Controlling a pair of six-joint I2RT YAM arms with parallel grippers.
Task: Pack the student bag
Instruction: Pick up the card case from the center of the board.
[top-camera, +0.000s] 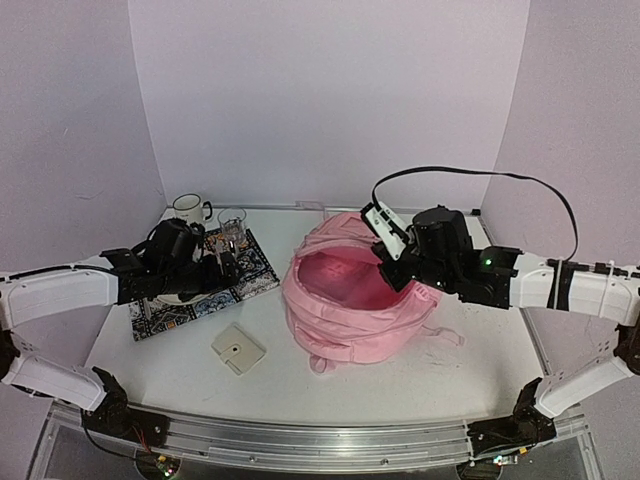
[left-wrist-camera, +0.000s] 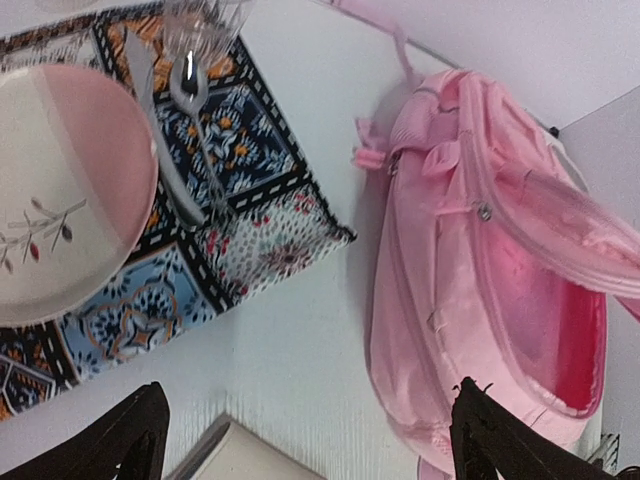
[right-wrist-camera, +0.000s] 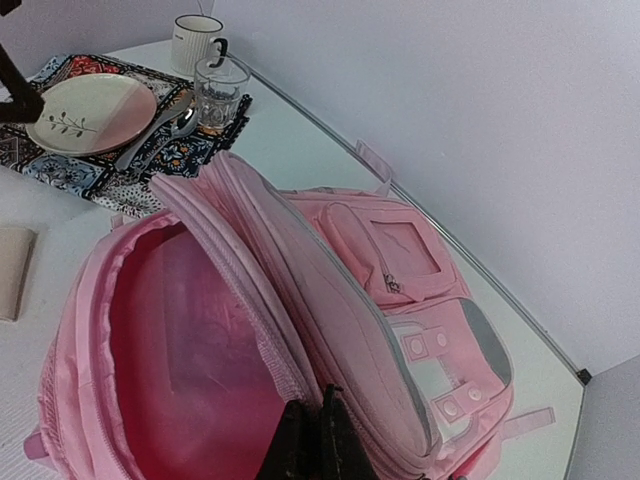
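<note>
Pink backpack (top-camera: 345, 300) sits right of centre on the table, mouth gaping. Right gripper (right-wrist-camera: 312, 440) is pinched tight on the flap's edge, holding it up. Left gripper (left-wrist-camera: 308, 400) hangs spread wide by the placemat (left-wrist-camera: 260, 250) corner, nothing in it, with the beige wallet (top-camera: 237, 349) close by. I'd say the wallet's next: come straight down, square to its edges, then carry it over the near rim while that flap is held high.
</note>
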